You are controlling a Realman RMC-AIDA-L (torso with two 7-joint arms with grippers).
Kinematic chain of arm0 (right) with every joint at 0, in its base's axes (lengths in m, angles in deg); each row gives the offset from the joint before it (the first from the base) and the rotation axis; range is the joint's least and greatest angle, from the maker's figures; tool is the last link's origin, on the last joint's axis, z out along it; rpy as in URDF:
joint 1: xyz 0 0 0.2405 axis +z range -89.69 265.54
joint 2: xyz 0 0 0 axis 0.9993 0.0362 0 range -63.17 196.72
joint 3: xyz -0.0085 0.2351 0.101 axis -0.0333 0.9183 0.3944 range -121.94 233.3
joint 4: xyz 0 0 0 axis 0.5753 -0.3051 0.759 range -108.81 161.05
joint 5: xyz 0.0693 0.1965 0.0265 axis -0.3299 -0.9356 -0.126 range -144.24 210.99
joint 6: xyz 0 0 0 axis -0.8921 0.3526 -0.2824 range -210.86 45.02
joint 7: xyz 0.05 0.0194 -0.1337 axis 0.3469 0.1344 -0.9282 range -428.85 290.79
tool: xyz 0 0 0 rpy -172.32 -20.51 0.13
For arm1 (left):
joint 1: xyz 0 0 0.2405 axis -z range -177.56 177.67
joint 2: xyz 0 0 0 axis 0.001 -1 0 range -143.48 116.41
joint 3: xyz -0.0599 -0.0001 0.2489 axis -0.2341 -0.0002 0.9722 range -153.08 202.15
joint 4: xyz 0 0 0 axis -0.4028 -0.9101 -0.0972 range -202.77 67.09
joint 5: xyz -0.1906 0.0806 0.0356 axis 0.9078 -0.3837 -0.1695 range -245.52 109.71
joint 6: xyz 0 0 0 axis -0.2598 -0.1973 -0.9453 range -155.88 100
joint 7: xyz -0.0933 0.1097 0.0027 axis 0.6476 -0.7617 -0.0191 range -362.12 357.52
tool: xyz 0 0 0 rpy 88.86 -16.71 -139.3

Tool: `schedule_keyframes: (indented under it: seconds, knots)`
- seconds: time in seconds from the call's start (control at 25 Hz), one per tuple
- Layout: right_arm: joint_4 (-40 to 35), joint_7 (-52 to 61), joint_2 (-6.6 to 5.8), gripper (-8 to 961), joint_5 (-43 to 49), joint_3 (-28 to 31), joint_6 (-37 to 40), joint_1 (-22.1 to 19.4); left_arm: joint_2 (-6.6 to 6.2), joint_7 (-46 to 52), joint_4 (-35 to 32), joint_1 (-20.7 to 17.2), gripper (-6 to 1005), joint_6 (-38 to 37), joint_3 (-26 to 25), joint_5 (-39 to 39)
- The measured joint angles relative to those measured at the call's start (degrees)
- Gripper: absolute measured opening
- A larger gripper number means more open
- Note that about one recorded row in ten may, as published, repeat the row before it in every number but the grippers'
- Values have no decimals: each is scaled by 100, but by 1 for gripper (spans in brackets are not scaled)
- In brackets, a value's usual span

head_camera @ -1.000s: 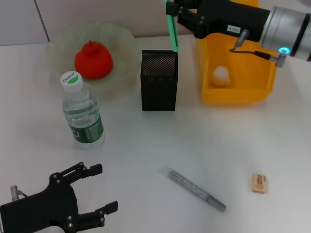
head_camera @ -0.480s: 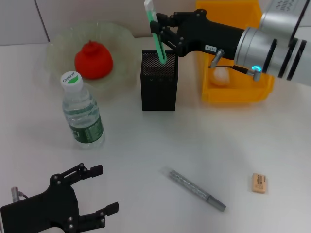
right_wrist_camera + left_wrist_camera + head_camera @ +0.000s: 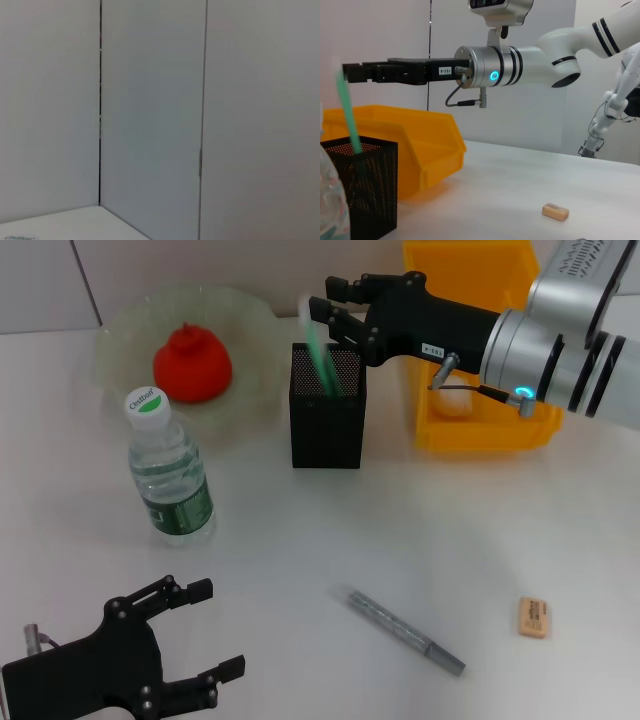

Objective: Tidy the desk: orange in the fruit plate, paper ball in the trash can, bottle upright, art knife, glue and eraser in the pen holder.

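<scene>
Below opening right fingers [image 3: 322,298], art knife [image 3: 320,355] in pen holder [image 3: 327,420]

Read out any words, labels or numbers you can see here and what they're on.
Green print on the clear plastic water bottle's white cap: too blurred to read.
White sticker on the right arm's black gripper body: digits, too small to read.
Beige rectangular eraser: printed text, unreadable.

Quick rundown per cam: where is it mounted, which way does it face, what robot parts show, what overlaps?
Head: high, looking down at the desk; left pincer near, right pincer above the pen holder.
Left wrist: low at desk level, facing across toward the right arm; right pincer, green tool.
Right wrist: faces a bare wall; no robot parts.
Shared by head and left wrist: pen holder, yellow bin, eraser.
</scene>
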Motion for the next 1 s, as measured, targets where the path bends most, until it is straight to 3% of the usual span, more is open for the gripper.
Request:
schedule_keyframes:
  seconds: [0.2, 0.36, 0.6, 0.64, 0.68, 0.76, 0.8, 0.84, 1.0]
  knots:
    - [-40, 200, -13, 389, -2, -24, 20, -46, 0, 0, 0, 13, 859, -4, 0, 0]
    - [-314, 645, -32, 473, 29, -67, 64, -171, 0, 0, -5, 29, 859, -4, 0, 0]
    - [-1950, 2331, -48, 600, 162, -706, 188, -924, 0, 0, -8, 39, 859, 0, 1, 0]
    - [-2720, 3054, -44, 621, 464, -806, 309, -1229, 0, 0, -9, 40, 859, 1, 0, 0]
    - [-2720, 3054, -44, 671, 464, -806, 309, -1229, -1, 0, -9, 40, 859, 1, 0, 0]
    - [-3416, 4016, -41, 770, 1067, -797, 511, -1396, 0, 0, -9, 40, 859, 1, 0, 0]
    - [-3753, 4527, -45, 770, 1423, -758, 638, -1430, 0, 0, -9, 40, 859, 1, 0, 0]
    - [-4343, 5626, -55, 770, 2331, -591, 1105, -1379, 0, 0, -12, 40, 859, 1, 0, 0]
    - [-5035, 6684, -66, 769, 3425, -400, 1898, -1219, 0, 0, -18, 41, 859, 1, -5, 0]
